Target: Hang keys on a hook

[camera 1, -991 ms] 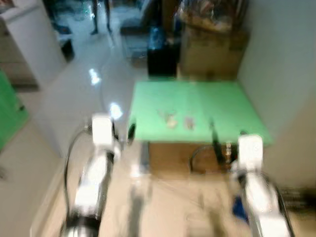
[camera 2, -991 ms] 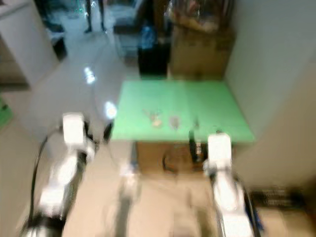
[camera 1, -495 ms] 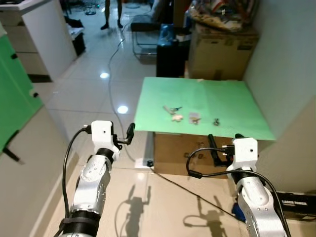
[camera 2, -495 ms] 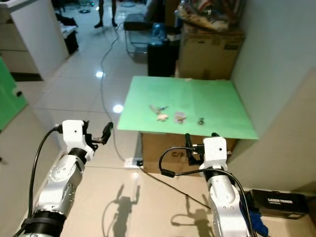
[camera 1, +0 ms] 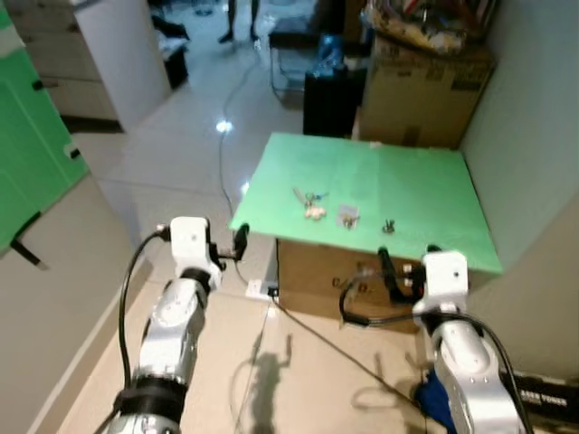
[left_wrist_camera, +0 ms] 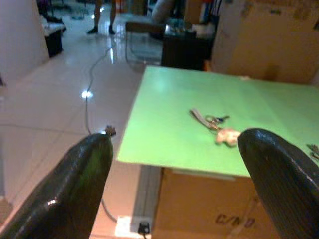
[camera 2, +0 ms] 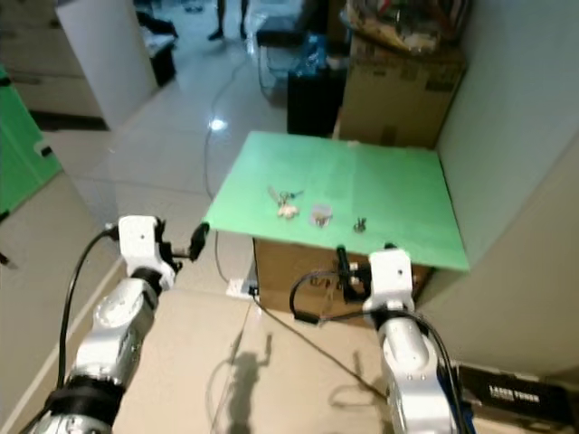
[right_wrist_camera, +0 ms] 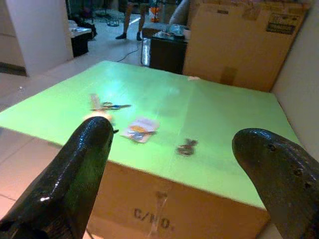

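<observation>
A green board (camera 1: 407, 194) lies flat on a cardboard box (camera 1: 317, 271) that stands against a pale wall, and three small things rest in a row near its front edge. The keys (camera 1: 309, 198), on a strap with a pale fob, lie furthest to the robot's left; a small flat packet (camera 1: 347, 216) sits just beside them, and a small dark metal piece (camera 1: 388, 226) lies a little further right, apart from both. The left gripper (left_wrist_camera: 174, 189) is held out in front of the board's left front corner, short of it, its two black fingers spread wide with nothing between them. The right gripper (right_wrist_camera: 174, 169) is held in front of the board's front edge, above the board's height, its fingers also spread wide and empty. A black cable (camera 1: 226, 136) trails across the glossy tiled floor (camera 1: 181, 154) toward the box. Behind the board stand a large cardboard carton (camera 1: 425, 86) and a dark bin (camera 1: 330, 104); a person's legs (right_wrist_camera: 130, 20) show far back.
</observation>
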You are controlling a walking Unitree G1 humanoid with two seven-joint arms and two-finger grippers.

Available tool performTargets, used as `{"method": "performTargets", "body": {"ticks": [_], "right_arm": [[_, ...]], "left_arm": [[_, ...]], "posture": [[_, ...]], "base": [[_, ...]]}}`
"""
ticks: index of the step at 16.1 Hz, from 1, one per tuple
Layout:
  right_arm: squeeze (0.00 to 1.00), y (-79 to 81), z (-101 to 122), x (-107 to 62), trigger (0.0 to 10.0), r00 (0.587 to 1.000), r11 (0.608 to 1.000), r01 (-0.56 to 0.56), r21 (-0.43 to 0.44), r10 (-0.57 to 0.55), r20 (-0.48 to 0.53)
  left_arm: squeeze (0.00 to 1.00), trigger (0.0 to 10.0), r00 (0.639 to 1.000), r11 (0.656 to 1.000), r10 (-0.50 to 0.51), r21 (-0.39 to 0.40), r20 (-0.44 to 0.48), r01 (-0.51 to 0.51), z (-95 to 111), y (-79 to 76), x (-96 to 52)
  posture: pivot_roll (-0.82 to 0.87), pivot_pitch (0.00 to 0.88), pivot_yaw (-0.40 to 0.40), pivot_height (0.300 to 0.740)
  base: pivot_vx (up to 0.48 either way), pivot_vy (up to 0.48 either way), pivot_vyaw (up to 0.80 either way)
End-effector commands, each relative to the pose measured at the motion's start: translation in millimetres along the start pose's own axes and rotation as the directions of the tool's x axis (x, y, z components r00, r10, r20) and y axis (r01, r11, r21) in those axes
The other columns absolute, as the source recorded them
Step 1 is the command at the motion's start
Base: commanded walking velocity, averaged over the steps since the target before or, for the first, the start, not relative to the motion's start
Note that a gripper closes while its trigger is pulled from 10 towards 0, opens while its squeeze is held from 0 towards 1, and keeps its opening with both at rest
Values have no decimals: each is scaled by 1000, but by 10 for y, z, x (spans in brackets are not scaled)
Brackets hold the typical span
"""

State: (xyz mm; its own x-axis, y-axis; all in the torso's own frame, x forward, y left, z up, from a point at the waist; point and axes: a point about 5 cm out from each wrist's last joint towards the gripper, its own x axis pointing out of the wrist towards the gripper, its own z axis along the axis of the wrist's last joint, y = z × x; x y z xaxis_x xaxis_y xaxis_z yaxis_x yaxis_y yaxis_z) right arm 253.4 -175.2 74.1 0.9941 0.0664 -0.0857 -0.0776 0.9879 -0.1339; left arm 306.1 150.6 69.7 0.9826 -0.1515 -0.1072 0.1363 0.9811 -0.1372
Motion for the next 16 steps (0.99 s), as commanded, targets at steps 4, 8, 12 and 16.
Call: {"method": "performTargets", "body": {"ticks": [4, 8, 12, 16], "right_arm": [[0, -34, -91, -5, 10000, 998, 1000, 20, -19, -21, -51], [0, 25, -85, 31, 10000, 999, 1000, 1, -8, -1, -43], [0, 49, -86, 39, 10000, 999, 1000, -4, -7, 4, -37], [0, 48, -100, 24, 10000, 999, 1000, 5, -4, -5, -37]], "left_arm": [[0, 10000, 1000, 1000, 19, 19, -8, -18, 24, -53, 83], [0, 10000, 1000, 998, -3, 62, 24, 2, 71, -75, 91], [0, 10000, 999, 995, -34, 95, 34, 30, 89, -96, 93], [0, 10000, 996, 989, -79, 133, 48, 72, 135, -139, 120]], "posture": [[-168, 0, 45, 740], [-154, 0, 43, 740], [-154, 0, 45, 740], [-161, 0, 55, 740]], "base": [[185, 0, 431], [0, 0, 0], [0, 0, 0], [349, 0, 0]]}}
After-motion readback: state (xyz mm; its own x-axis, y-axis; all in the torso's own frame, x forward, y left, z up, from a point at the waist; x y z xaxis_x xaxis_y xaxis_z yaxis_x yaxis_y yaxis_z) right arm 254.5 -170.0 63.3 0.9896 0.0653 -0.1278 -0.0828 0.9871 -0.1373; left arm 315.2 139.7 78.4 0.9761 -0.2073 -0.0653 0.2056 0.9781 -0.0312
